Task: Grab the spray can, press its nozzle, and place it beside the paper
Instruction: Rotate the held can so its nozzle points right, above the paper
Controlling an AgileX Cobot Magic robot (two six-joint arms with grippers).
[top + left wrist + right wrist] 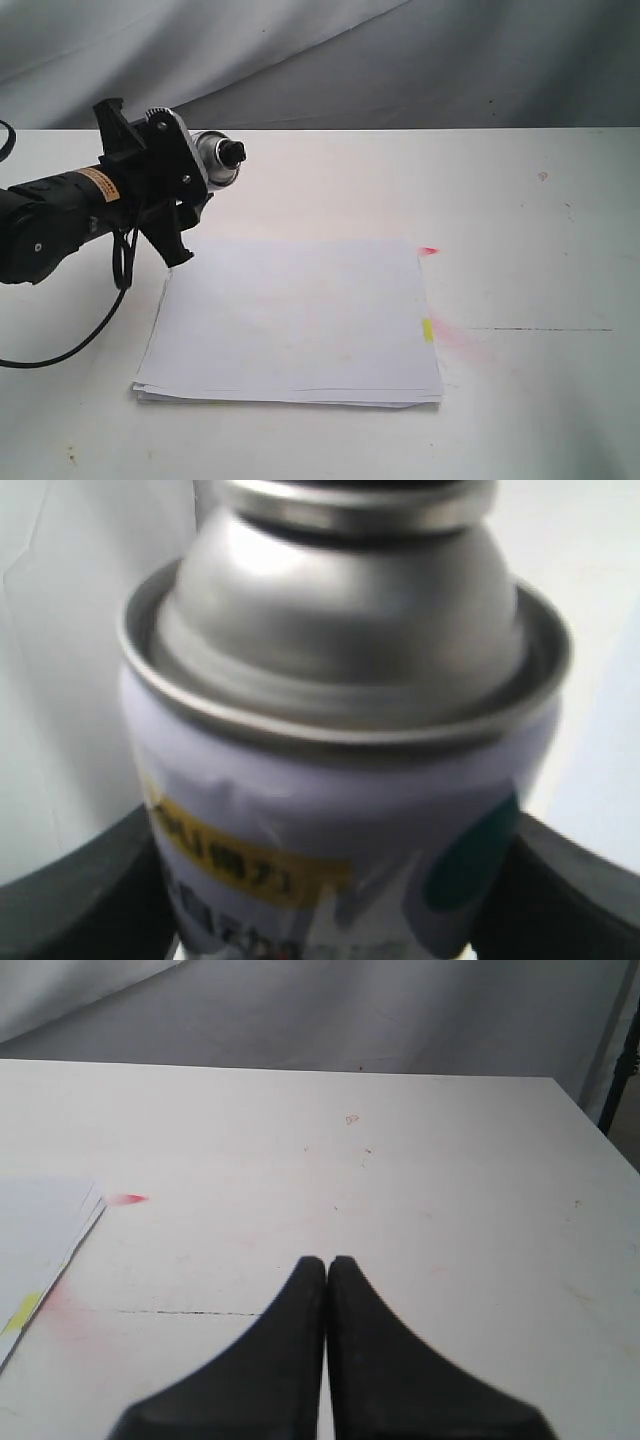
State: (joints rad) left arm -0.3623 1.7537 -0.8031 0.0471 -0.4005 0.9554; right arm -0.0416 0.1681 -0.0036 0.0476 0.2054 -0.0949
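My left gripper (190, 185) is shut on the spray can (212, 160), holding it on its side in the air past the far left corner of the paper (290, 320). The can's silver dome and black nozzle (237, 153) face right. In the left wrist view the can (340, 780) fills the frame, white with a yellow label and a teal dot, wedged between the black fingers (80, 890); the nozzle is cut off there. My right gripper (327, 1262) is shut and holds nothing, hovering over bare table to the right of the paper (40, 1230).
The paper stack has a yellow tab (428, 329) and a pink-red mark (429, 250) on its right edge, with pink staining on the white table (520, 230) beside it. A grey cloth backdrop (400, 60) hangs behind. A black cable (60, 350) trails under the left arm.
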